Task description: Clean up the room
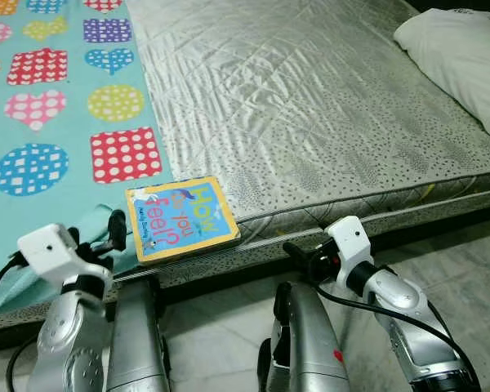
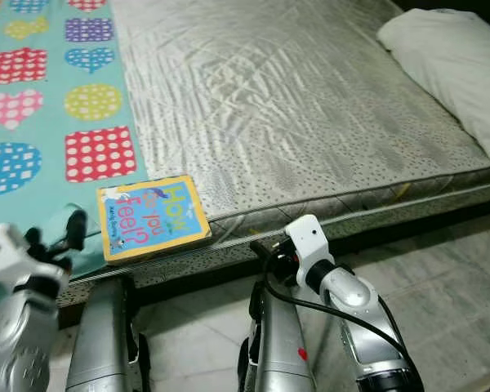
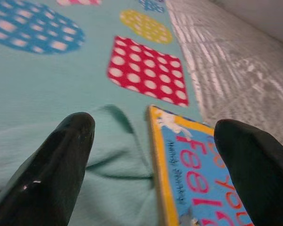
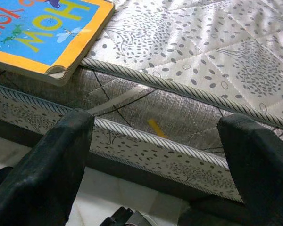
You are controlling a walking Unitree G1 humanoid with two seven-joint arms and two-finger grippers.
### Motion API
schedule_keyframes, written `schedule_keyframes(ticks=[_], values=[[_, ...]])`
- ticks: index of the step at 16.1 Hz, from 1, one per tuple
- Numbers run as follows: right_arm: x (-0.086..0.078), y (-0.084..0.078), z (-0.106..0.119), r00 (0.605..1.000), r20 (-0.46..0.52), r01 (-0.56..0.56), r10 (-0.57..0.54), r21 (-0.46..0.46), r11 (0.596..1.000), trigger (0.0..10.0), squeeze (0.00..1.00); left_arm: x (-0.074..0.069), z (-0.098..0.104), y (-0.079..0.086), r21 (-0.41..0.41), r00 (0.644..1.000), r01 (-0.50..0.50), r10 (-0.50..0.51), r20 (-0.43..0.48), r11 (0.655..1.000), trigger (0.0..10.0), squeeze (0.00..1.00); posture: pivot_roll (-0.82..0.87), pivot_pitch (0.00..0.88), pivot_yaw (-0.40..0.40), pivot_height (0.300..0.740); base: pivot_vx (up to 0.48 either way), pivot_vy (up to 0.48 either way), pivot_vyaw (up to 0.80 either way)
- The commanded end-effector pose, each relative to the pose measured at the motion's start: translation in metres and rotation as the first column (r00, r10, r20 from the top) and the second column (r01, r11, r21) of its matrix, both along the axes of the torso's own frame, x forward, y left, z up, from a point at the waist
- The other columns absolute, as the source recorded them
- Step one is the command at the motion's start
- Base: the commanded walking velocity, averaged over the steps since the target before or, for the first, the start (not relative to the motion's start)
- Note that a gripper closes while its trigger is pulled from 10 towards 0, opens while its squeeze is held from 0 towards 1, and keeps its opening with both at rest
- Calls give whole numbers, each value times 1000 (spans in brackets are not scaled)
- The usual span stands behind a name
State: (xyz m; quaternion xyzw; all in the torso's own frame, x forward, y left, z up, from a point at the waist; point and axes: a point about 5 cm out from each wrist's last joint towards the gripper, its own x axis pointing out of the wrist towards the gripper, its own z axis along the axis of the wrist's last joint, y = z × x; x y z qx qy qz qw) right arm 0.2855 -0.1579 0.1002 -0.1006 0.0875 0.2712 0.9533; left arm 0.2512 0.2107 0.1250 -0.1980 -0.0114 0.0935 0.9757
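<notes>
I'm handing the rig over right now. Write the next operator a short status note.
Left tool: open, empty, at the left edge of the book.
Right tool: open, empty, low by the mattress edge.
The book lies flat at the near edge, partly on the teal blanket; a pillow sits at the far right.
Done: nothing picked up yet.
Left: grasp the book and put it away.

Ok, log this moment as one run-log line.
target: blue yellow-edged board book at mattress edge | left end effector: open, at book | right end effector: open, facing mattress side | book: not grasped
</notes>
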Motion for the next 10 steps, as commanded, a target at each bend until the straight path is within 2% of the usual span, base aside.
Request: schedule_keyframes(ticks=[1,6,10], values=[[-4,-8,3,999,16,30,-30,-9,1000,10000,0,3,-9,-7,-38,998,47,-48,-41,998,10000,0,-102,229,-129,508,0,0,0],[-11,-19,9,996,34,86,-85,-22,996,10000,0,28,-24,-17,-109,984,131,-143,-106,985,10000,0,-140,247,-129,508,0,0,0],[-12,-23,12,994,38,104,-103,-34,994,10000,0,38,-35,-24,-159,967,181,-205,-150,971,10000,0,-145,250,-128,508,0,0,0]])
